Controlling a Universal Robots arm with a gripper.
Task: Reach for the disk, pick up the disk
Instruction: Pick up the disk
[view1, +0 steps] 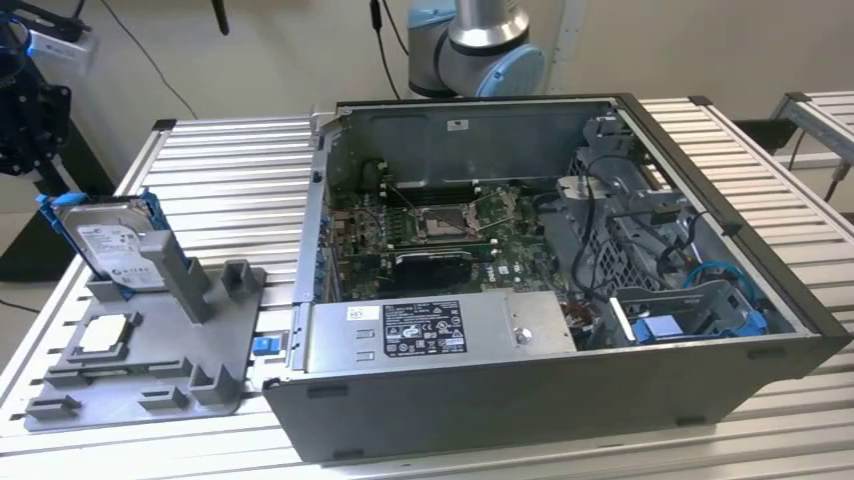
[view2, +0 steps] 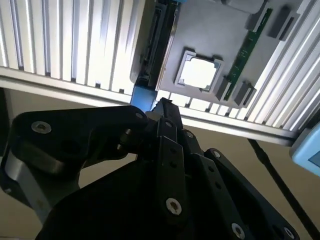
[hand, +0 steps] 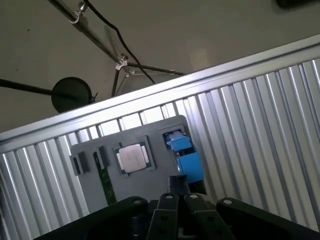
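The disk, silver-grey with a white label and a blue frame, stands on edge in a slot of the grey holder at the exterior view's left. In the second wrist view I look down its dark top edge, and its blue frame shows in the first wrist view. My gripper hangs just above the disk, its black fingers drawn together to a point with nothing between them. The same tip sits just short of the blue frame in the first wrist view.
A small square silver chip lies flat on the holder beside the disk, and a green memory stick lies by it. The open computer case takes up the slatted table's middle. My arm's base stands behind the case.
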